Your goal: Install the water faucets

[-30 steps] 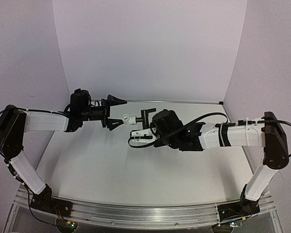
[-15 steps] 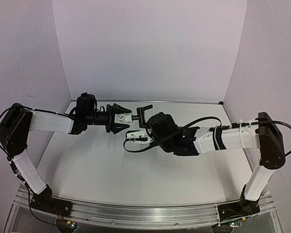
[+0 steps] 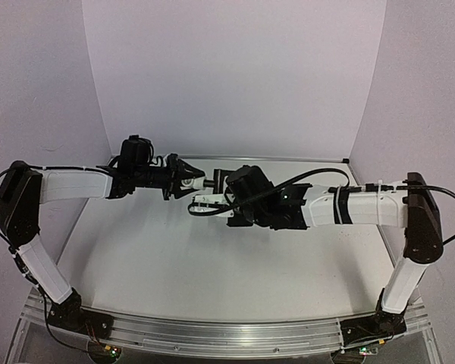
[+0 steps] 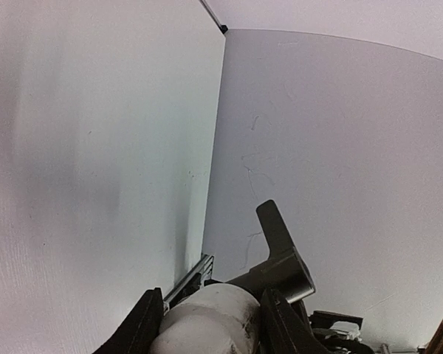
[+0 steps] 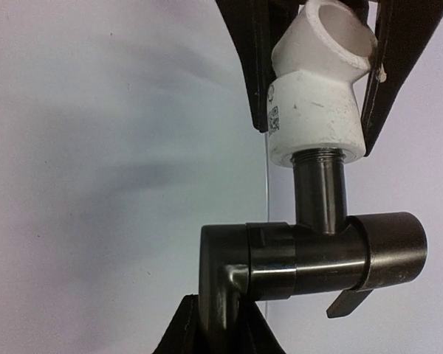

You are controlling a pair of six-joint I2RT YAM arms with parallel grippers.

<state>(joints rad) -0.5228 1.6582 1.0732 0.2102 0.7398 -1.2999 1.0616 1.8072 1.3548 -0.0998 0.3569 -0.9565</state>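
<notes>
The water faucet's black metal body (image 3: 214, 182) hangs above the table's back middle. Its threaded stem enters a white plastic fitting (image 3: 192, 183). My right gripper (image 3: 221, 196) is shut on the faucet's lower pipe end. In the right wrist view the faucet (image 5: 317, 254) stands crosswise above my right gripper (image 5: 218, 324), with the white fitting (image 5: 317, 110) on top. My left gripper (image 3: 188, 182) comes in from the left, and its fingers (image 5: 247, 59) press both sides of the fitting. The left wrist view shows the fitting (image 4: 207, 324) between the jaws of my left gripper (image 4: 210, 299) and the faucet handle (image 4: 280, 258) behind.
Both arms reach inward and meet over the rear of the white table (image 3: 174, 258). White walls close in the back and both sides, with a metal strip (image 3: 288, 158) along the back edge. A black cable (image 3: 318, 180) loops off the right arm.
My left gripper has moved right and closed from wide open onto the white fitting. The right arm has carried the faucet left and slightly back, meeting it.
</notes>
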